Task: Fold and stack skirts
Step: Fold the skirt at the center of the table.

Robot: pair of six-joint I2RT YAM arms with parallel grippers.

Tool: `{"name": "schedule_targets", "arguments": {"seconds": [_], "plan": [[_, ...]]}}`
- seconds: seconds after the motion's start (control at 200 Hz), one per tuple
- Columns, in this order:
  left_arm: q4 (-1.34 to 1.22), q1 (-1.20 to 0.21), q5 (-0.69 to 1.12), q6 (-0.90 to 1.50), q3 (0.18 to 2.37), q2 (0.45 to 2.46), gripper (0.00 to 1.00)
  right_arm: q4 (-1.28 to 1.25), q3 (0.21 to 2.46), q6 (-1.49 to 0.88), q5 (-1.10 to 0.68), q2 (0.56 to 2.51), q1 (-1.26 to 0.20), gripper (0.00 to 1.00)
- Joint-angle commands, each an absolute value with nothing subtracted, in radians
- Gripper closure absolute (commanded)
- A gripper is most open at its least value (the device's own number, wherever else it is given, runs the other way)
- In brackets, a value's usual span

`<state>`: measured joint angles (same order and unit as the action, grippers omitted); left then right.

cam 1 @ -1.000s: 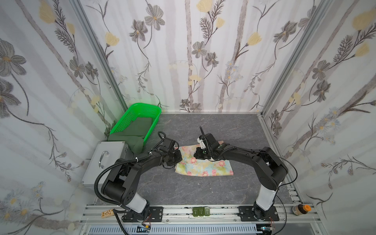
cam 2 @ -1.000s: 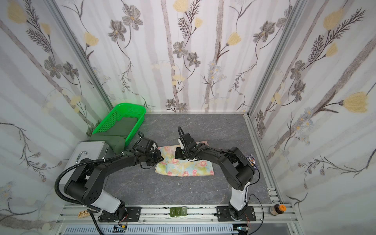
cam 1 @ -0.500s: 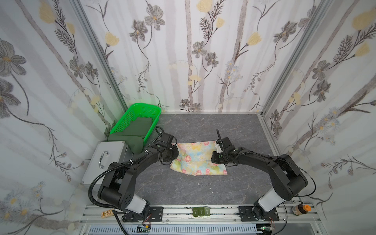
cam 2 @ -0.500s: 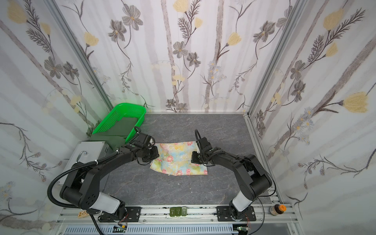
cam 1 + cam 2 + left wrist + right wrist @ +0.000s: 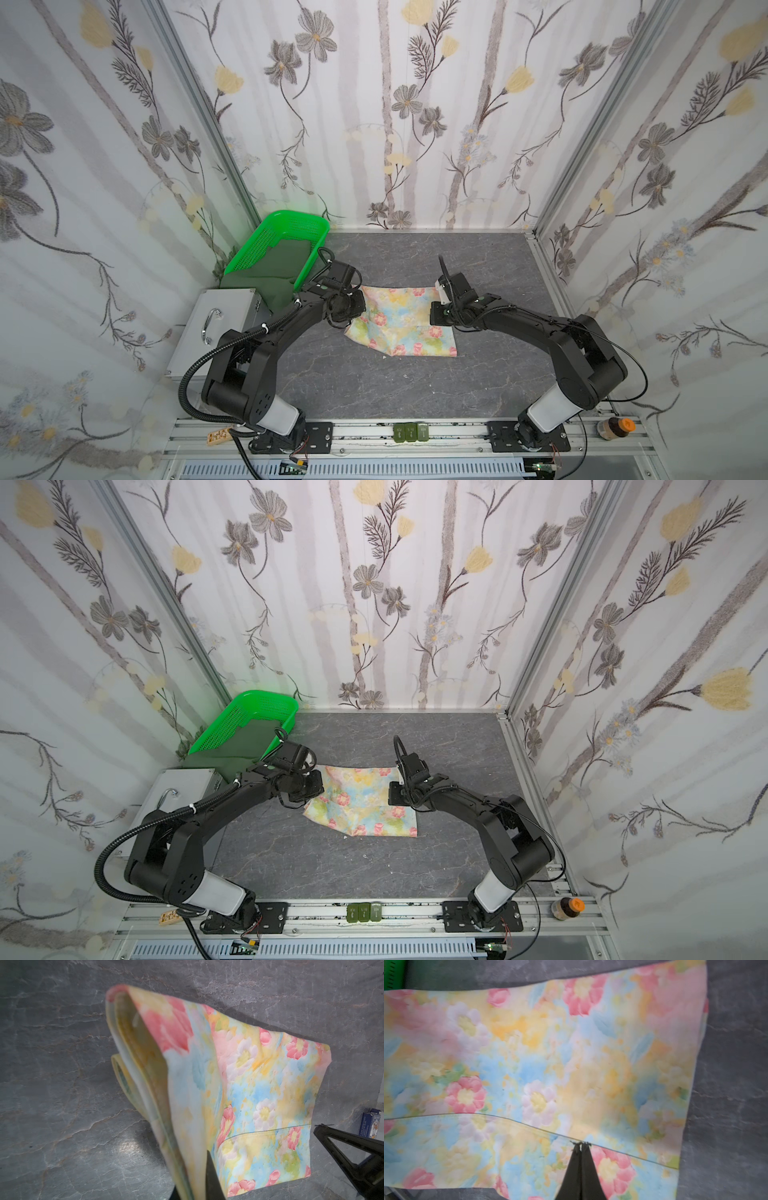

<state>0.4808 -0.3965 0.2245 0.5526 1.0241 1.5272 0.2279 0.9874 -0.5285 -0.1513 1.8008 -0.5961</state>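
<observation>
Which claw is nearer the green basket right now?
Left. The left claw grips the floral skirt edge close by the green basket; the right claw sits across the skirt, farther off.

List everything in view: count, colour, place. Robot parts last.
floral skirt: 1, pastel yellow-blue with pink flowers, mid-table, left side lifted
dark green skirt: 1, dark green, in the basket, spilling out of its near end
basket: 1, bright green mesh, far left corner of the table
metal case: 1, silver, left edge, in front of the basket
table: 1, grey marbled top
small blocks: 3, dark green, middle of the front rail
bottle: 1, brown with orange cap, right end of the front rail
small box: 1, blue, on the table near the right gripper
left gripper: 1, black, shut on the floral skirt
right gripper: 1, black, shut, tips at the floral skirt
</observation>
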Motion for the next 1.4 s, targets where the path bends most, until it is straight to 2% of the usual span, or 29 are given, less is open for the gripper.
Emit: {"name": "schedule_targets", "arguments": {"seconds": [0.0,0.29,0.814,1.064,1.394], "plan": [[0.521,-0.397,0.217,0.527,1.058,1.542,1.00,0.214,1.073,-0.509,-0.171,1.863,-0.643,1.00],[0.575,-0.398,0.207,0.515,1.114,1.554,1.00,0.132,1.233,-0.565,-0.259,2.077,-0.746,1.00],[0.625,-0.456,0.220,0.537,1.213,1.590,1.00,0.071,1.307,-0.659,-0.325,2.243,-0.778,1.00],[0.621,-0.550,0.183,0.573,1.265,1.683,1.00,0.054,1.316,-0.663,-0.369,2.249,-0.783,1.00],[0.620,-0.549,0.123,0.579,1.265,1.672,1.00,-0.005,1.210,-0.689,-0.465,2.096,-0.709,1.00]]}}
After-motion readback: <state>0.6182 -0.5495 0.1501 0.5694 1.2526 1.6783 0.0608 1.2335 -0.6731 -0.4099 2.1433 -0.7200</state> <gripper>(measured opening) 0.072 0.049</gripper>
